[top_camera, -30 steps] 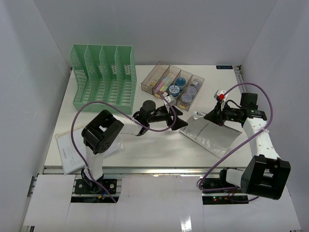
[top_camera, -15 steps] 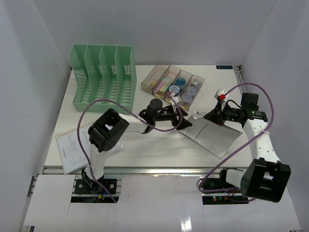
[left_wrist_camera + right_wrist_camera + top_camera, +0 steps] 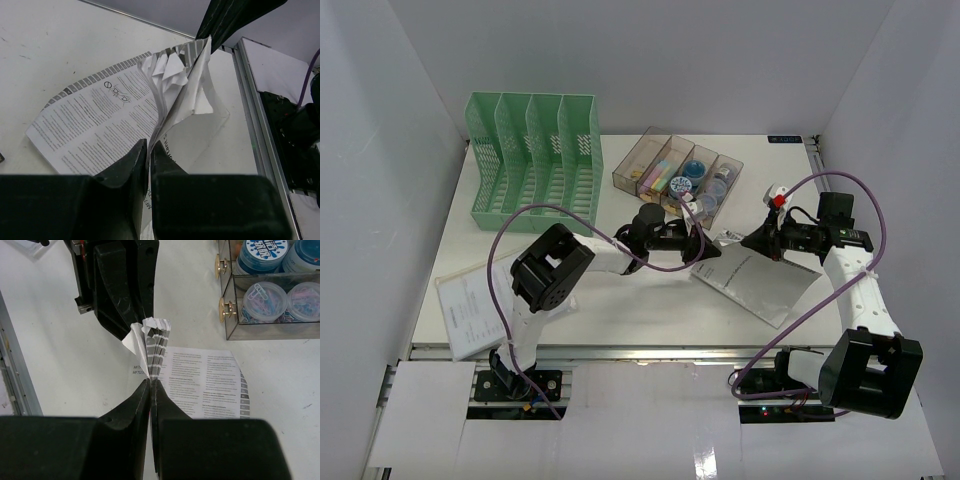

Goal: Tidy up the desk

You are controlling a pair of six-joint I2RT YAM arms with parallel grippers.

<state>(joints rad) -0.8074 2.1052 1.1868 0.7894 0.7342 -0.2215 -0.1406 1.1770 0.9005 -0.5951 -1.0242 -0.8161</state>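
Note:
On the white desk (image 3: 620,300) a printed booklet (image 3: 752,282) lies at the right of centre, held from two sides. My left gripper (image 3: 708,250) is shut on its left edge; in the left wrist view the jaws (image 3: 149,147) pinch the lifted sheets, and the pages (image 3: 100,125) fan out beyond them. My right gripper (image 3: 752,241) is shut on the booklet's far corner. In the right wrist view its jaws (image 3: 151,382) clamp the bunched, crumpled page edges (image 3: 156,347), with the left gripper's black body (image 3: 125,285) just behind.
A green slotted file rack (image 3: 533,160) stands at the back left. A clear four-compartment tray (image 3: 678,178) with tubs of clips (image 3: 263,300) sits just behind the grippers. A sleeved sheet (image 3: 470,305) lies at the front left edge. Aluminium rail (image 3: 620,350) runs along the front.
My left gripper has reached further right to the booklet and shut on its left edge. The booklet has bunched up slightly between the grippers. The right gripper has kept its hold.

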